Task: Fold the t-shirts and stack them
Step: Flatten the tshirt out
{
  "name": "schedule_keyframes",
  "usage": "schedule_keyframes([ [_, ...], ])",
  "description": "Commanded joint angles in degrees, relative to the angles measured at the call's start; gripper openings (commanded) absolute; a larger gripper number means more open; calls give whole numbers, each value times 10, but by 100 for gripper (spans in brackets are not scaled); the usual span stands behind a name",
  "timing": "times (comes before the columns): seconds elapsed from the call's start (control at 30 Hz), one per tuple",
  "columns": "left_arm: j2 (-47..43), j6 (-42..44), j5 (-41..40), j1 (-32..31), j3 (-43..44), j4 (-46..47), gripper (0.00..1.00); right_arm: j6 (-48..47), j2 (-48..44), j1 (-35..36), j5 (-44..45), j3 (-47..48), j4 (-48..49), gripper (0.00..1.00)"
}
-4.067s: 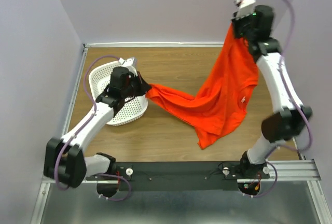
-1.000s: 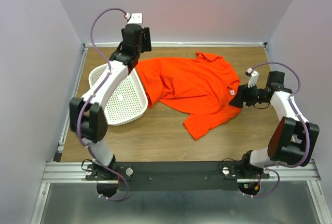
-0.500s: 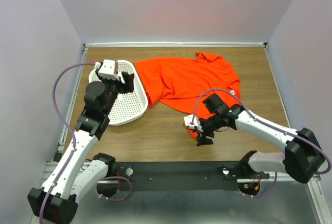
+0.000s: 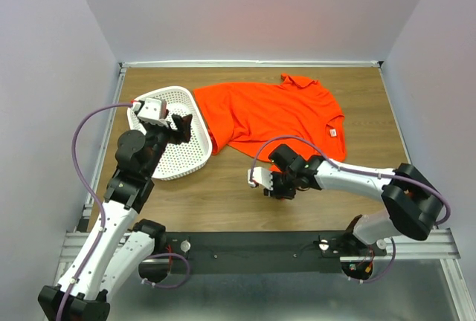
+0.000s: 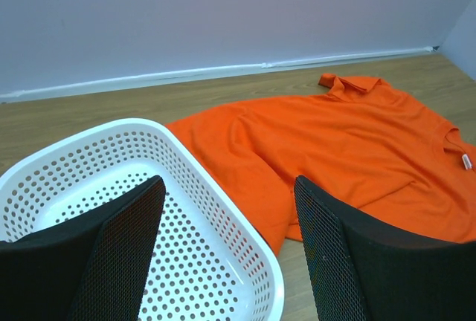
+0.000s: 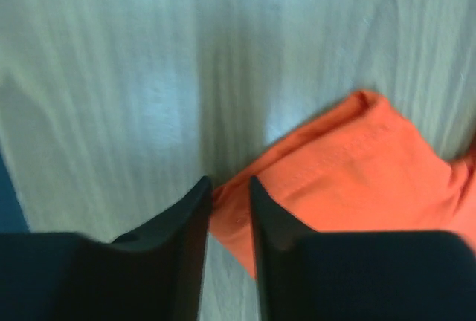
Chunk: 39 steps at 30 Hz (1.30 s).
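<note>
While the bright orange-red short-sleeved cloth t-shirt (image 4: pixel 282 113) is lying spread on the brown wooden table (image 4: pixel 223 202), the right gripper (image 4: pixel 280 186) is sitting at its nearest corner, jaws drawn almost together and closing on the cloth's edge. The shirt is stretching left to right, its neck with the small white label (image 4: pixel 332 132) pointing right, its other end touching the white perforated plastic basket (image 4: pixel 167 165). The left gripper (image 4: pixel 181 123) is hovering over that basket, jaws spread wide, holding nothing.
</note>
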Motion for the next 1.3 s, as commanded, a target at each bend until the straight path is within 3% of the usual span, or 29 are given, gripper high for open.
schedule_keyframes([
  [0.0,-5,-5,34,1,3,8,78,30,-10,3,103,-6,17,23],
  [0.13,-1,-6,67,1,1,13,78,24,-88,3,146,-23,-4,1],
  [0.27,11,-9,118,1,1,18,78,-42,-183,1,182,-18,-122,1],
  [0.37,16,-49,182,1,-7,39,78,-111,-302,-40,207,-28,-197,1],
  [0.47,36,-114,233,0,-21,53,78,-157,-333,-136,245,-10,-288,0],
  [0.5,41,-129,240,0,-29,55,77,-181,-346,-210,249,-13,-303,1],
  [0.63,75,-186,265,-34,-45,54,73,-286,-436,-329,264,-22,-330,1],
  [0.73,119,-217,192,-121,-44,33,73,-269,-445,-339,264,14,-387,1],
  [0.87,201,-250,105,-232,-37,11,71,-235,-414,-340,176,44,-424,1],
  [1.0,274,-280,-16,-327,-19,-35,71,-210,-380,-339,125,31,-405,1],
  [1.13,323,-330,-64,-399,-15,-65,71,-198,-363,-340,109,-5,-367,1],
  [1.27,391,-386,-78,-442,-9,-39,71,-191,-343,-340,100,-21,-339,1],
])
